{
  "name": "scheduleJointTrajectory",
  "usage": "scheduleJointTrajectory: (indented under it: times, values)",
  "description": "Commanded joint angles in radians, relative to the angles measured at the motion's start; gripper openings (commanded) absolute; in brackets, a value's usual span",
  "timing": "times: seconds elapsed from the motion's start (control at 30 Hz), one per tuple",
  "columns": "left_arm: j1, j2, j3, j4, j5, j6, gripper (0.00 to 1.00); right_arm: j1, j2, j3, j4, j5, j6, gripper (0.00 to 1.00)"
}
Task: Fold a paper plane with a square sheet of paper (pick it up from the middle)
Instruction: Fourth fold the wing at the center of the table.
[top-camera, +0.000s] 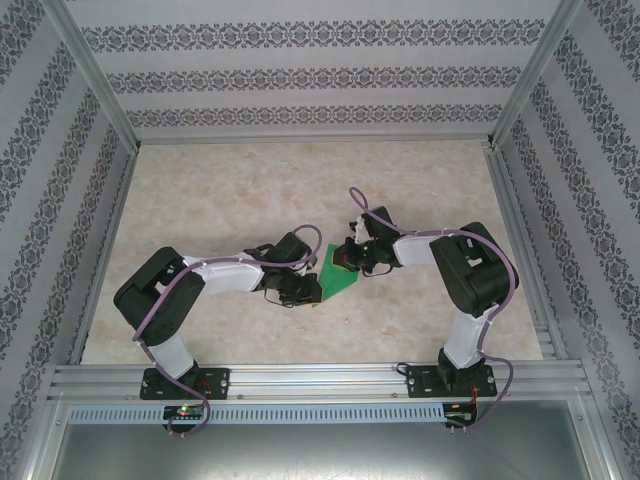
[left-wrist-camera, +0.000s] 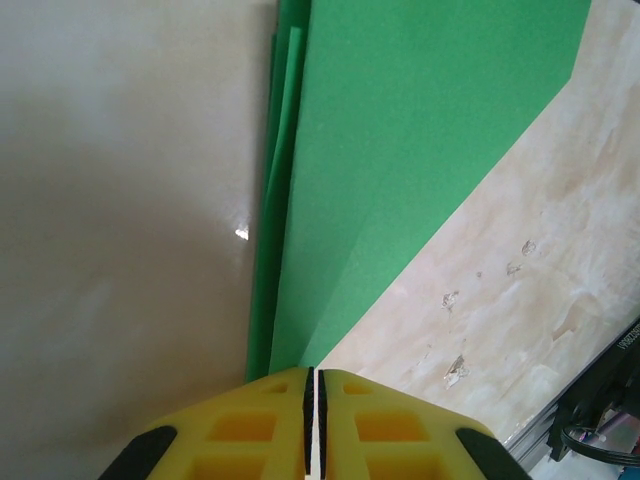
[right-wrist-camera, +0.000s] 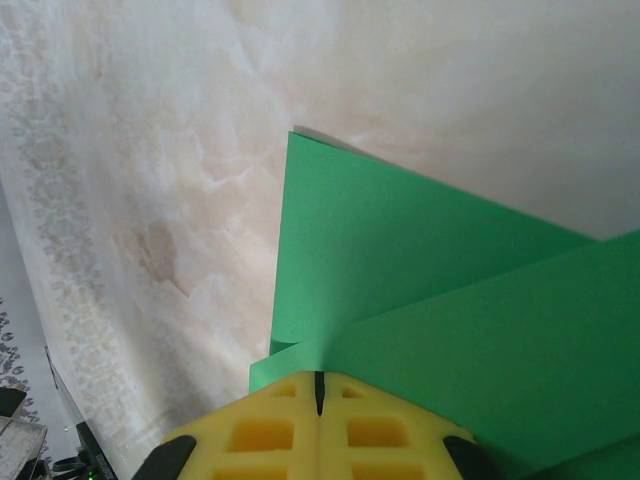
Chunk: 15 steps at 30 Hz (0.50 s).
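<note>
Right jaws clamped, left closing, one sheet (top-camera: 338, 283) (folded)

A robot test cell: aluminium frame (top-camera: 100, 85), wallpapered panels (top-camera: 310, 75), marble-look tabletop (top-camera: 250, 180).

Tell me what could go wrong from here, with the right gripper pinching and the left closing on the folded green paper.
1. Tearing: the left gripper is closing and the right gripper is shut on the square sheet of paper from opposite sides, so pulling apart could rip it.
2. Misaligned folds: in the left wrist view the layers fan apart at the edge, so pressing now might crease them off-line.
</note>
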<state>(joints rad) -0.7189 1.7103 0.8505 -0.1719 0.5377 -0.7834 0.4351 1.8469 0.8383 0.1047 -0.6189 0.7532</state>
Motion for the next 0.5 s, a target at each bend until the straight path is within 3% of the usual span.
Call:
scheduleJointTrajectory:
  times: [0.0,0.47]
  values:
    - [-0.006,0.003,-0.019,-0.027,-0.023,0.007,0.14,0.008,0.075,-0.025,-0.131,0.137,-0.02,0.0]
    - [0.007,-0.013,-0.083,-0.029,-0.031,-0.013,0.13,0.008,0.075,-0.027,-0.14,0.142,-0.022,0.0]
